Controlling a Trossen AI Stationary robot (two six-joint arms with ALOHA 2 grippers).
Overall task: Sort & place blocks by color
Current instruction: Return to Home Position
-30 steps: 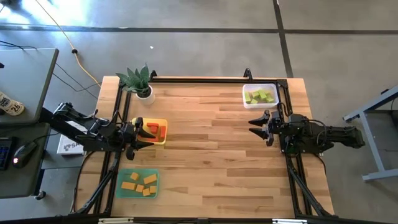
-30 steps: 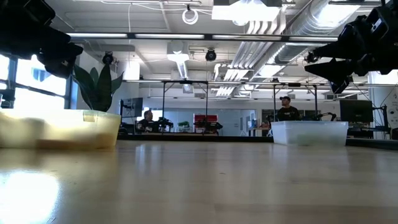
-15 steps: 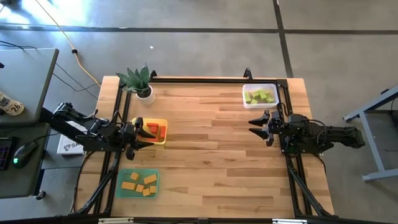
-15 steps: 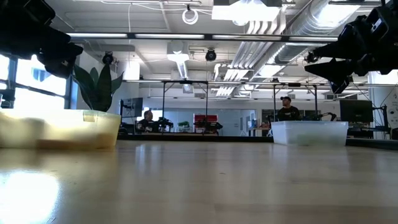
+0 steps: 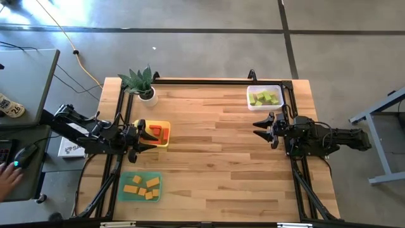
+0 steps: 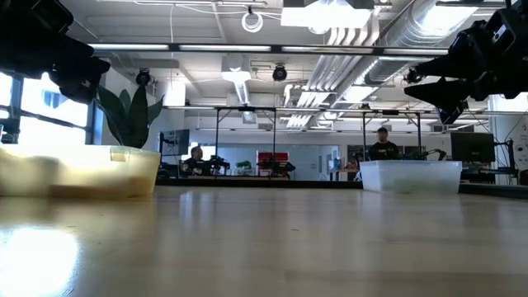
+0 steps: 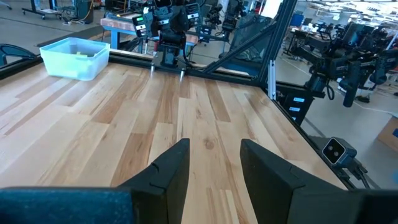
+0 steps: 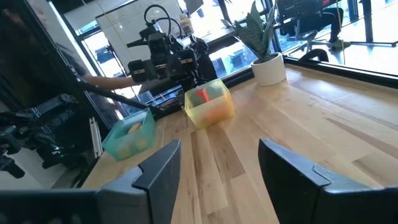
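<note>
Sorting looks complete to us; we judge the arms are at rest.

Nearest, orange blocks [image 5: 142, 185] lie in the green tray [image 5: 121, 189]. Beyond, the left end effector [image 7: 214, 152] hangs partly open and empty just beside the yellow tray [image 5: 168, 135] holding red blocks [image 5: 158, 132], and the right end effector [image 8: 219, 149], slightly wider and empty, faces it across the worktop [image 5: 215, 158]. Farthest, light green blocks [image 5: 264, 98] sit in the clear tray [image 5: 249, 101]. Next calls for no motion.

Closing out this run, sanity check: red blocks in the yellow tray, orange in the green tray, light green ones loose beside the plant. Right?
No. The high view shows the light green blocks inside the clear tray, across the table from the plant. The red blocks in the yellow tray and orange blocks in the green tray are right.
</note>
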